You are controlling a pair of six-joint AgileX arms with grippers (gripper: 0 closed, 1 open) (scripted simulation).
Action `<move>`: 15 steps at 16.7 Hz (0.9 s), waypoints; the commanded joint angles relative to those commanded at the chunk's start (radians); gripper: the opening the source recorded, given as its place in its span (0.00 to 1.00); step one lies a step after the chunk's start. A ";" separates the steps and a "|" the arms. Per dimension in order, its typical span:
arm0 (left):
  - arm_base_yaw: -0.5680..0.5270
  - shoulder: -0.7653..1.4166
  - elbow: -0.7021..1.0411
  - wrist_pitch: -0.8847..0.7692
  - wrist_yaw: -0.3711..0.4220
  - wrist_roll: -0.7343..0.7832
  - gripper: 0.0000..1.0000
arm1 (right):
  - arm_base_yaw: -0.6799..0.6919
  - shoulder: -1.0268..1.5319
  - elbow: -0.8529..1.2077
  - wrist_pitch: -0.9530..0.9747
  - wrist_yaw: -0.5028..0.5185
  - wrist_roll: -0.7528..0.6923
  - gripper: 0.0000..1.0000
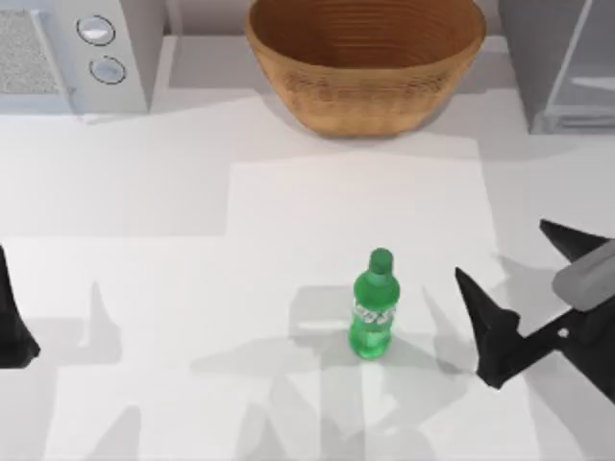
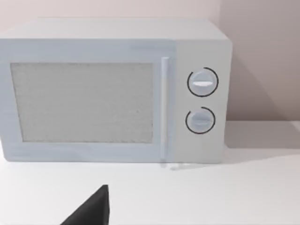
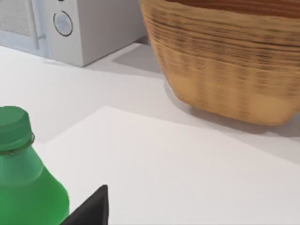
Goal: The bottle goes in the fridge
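The bottle point(image 1: 374, 307) stands upright on the table point(image 1: 192, 288), near the middle and a little toward the right side, its green cap point(image 1: 381, 259) on and a pale label band around its middle. It lies to the left of the right gripper point(image 1: 524, 274), near the nearer finger point(image 1: 485, 327) but apart from it, and outside the gap between the two fingers. Those fingers are spread wide and hold nothing. In the right wrist view the bottle point(image 3: 23, 180) stands close beside a dark fingertip point(image 3: 91, 208), not touching it.

Beyond the bottle, at the table's far edge, sits a basket point(image 1: 365, 62). The fridge point(image 1: 562, 62) stands in the far right corner, well beyond the right fingers. A microwave point(image 1: 67, 53) with two round knobs fills the far left corner.

The left gripper point(image 1: 12, 322) is parked at the table's left edge, well apart from the bottle; whether its fingers are spread or closed I cannot tell. The left wrist view faces the microwave point(image 2: 112, 89), with one dark fingertip point(image 2: 91, 211) before it.
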 joint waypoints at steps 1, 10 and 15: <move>0.000 0.000 0.000 0.000 0.000 0.000 1.00 | 0.033 0.093 0.005 0.076 0.000 0.001 1.00; 0.000 0.000 0.000 0.000 0.000 0.000 1.00 | 0.215 0.566 0.030 0.460 -0.007 0.004 1.00; 0.000 0.000 0.000 0.000 0.000 0.000 1.00 | 0.212 0.566 0.026 0.459 -0.007 0.004 1.00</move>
